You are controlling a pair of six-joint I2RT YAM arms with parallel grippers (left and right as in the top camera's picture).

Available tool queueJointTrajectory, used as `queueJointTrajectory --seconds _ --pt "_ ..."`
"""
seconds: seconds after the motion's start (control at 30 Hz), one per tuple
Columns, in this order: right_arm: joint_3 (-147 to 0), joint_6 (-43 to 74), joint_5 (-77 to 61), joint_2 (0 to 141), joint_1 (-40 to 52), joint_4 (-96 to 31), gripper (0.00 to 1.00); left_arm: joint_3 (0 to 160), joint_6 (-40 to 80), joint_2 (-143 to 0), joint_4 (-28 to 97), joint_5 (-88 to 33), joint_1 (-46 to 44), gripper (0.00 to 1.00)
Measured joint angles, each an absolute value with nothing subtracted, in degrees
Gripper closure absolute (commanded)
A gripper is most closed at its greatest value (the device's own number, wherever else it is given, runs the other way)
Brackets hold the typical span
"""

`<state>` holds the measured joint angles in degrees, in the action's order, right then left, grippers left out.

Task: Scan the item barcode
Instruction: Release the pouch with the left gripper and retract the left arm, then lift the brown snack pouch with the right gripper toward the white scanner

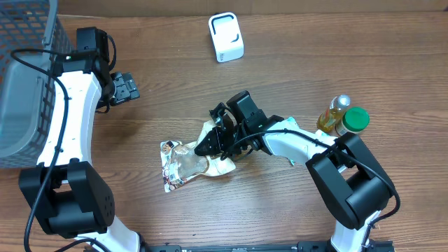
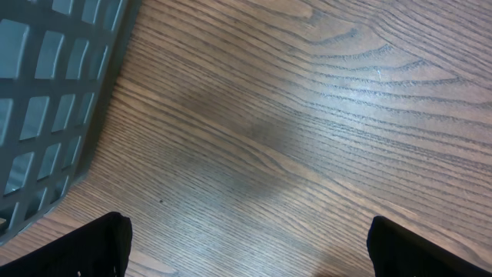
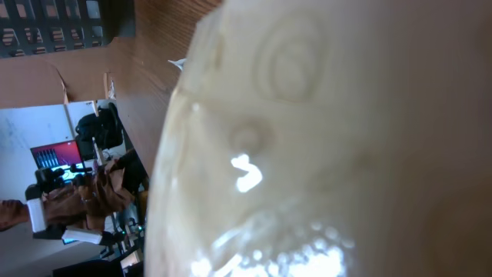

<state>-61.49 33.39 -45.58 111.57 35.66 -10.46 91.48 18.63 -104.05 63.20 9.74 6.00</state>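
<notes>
The packet (image 1: 183, 164), a crumpled pouch with a clear window, lay flat on the table (image 1: 315, 56) near its front middle, well apart from the white scanner (image 1: 226, 37) standing at the far edge. The right gripper (image 1: 212, 145) sat low over the packet's upper right edge, its jaws drawn narrow about the loose flap there. Whether they truly pinched the film could not be told, since the wrist camera was filled by a pale, glossy surface pressed close to the lens. That edge was likely chosen because it stood proud of the wood and gave the fingers something to bite, so the pouch could be lifted and its barcode turned toward the scanner.

The left gripper (image 1: 124, 87) hovered spread wide and empty over bare wood beside the grey basket (image 1: 28, 77), apparently parked out of the way. A bottle (image 1: 334, 114) and a green-capped jar (image 1: 357, 119) stood together just beyond the right arm's elbow, perhaps waiting their turn.

The table was brown wood-grain, smooth and matt. Beyond it the right wrist view caught a dim room with a lit screen (image 3: 58, 156) and blurred clutter.
</notes>
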Motion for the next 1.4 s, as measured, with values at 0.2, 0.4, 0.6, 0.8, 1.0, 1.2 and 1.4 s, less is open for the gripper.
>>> queueJointTrajectory --seconds 0.2,0.4,0.6,0.8,1.0,1.2,1.4 --pt "-61.5 33.4 -45.6 111.6 35.7 -10.5 0.83 91.5 18.6 -104.0 63.2 9.7 6.0 0.00" --pt "-61.5 33.4 -45.6 111.6 35.7 -10.5 0.84 91.5 18.6 -104.0 63.2 9.7 6.0 0.01" --pt "-61.5 33.4 -45.6 111.6 35.7 -10.5 0.84 91.5 18.6 -104.0 63.2 9.7 6.0 0.00" --pt "-61.5 33.4 -45.6 111.6 35.7 -10.5 0.84 91.5 18.6 -104.0 63.2 9.7 6.0 0.00" --pt "-61.5 33.4 -45.6 111.6 35.7 -10.5 0.84 91.5 18.6 -104.0 63.2 9.7 6.0 0.00" --pt "-61.5 33.4 -45.6 111.6 35.7 -10.5 0.84 91.5 18.6 -104.0 63.2 9.7 6.0 0.00" --pt "-61.5 33.4 -45.6 111.6 35.7 -10.5 0.84 91.5 18.6 -104.0 63.2 9.7 6.0 0.00"
